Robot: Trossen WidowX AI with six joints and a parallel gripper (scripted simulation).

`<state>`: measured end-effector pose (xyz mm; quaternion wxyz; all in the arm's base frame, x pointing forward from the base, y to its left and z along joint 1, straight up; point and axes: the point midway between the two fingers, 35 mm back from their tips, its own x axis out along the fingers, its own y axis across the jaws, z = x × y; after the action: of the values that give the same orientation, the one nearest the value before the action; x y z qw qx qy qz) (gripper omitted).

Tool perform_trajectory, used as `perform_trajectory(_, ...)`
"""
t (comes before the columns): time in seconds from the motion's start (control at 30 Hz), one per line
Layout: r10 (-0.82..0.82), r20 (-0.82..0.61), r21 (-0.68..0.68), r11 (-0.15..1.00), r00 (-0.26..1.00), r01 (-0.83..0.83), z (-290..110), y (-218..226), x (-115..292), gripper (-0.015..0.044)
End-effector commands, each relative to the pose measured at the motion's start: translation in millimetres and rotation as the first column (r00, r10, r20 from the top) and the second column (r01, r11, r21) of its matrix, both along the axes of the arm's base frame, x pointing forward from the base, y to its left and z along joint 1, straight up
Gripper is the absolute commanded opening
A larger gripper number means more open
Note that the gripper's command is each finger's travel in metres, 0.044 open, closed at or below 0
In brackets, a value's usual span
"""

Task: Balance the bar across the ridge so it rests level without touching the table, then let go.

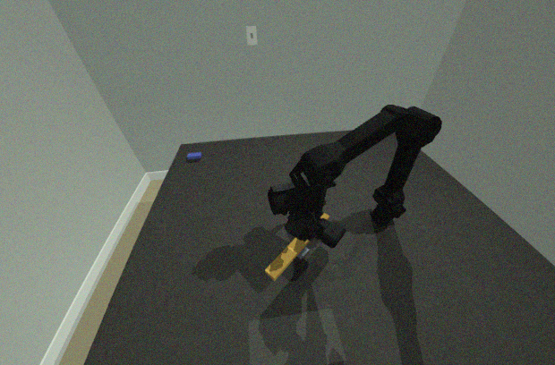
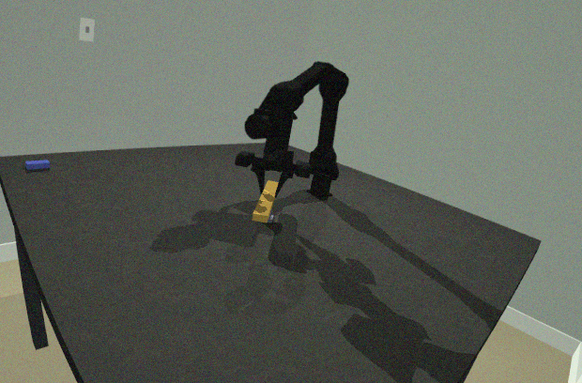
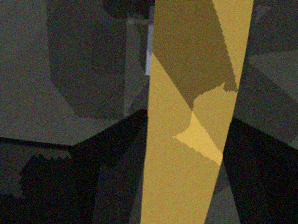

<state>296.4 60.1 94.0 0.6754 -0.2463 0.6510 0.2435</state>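
Observation:
My gripper [image 1: 306,233] is shut on the yellow bar [image 1: 286,256] and grips it near its middle. The bar reaches out from the fingers low over the dark table. It also shows in the exterior view [image 2: 265,202] under the gripper [image 2: 272,179]. In the wrist view the bar [image 3: 193,116] runs up the middle between my dark fingers. A small grey ridge [image 1: 304,252] peeks out beside and beneath the bar [image 2: 272,218]; in the wrist view only a pale sliver of the ridge [image 3: 149,50] shows. I cannot tell whether the bar touches it.
A small blue block [image 1: 194,156] [image 2: 37,164] lies at the far left corner of the table, well away from the arm. The arm's base [image 1: 388,210] stands behind the gripper. The table's edges are far from the bar.

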Motion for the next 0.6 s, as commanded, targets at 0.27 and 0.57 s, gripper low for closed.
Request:
perform_trajectory(0.27,-0.003,-0.003,-0.002,1.0,1.0,0.003,-0.8,-0.3,-0.5,0.0)
perform_trajectory(0.57,-0.003,-0.003,-0.002,1.0,1.0,0.003,-0.7,-0.4,-0.5,0.0)
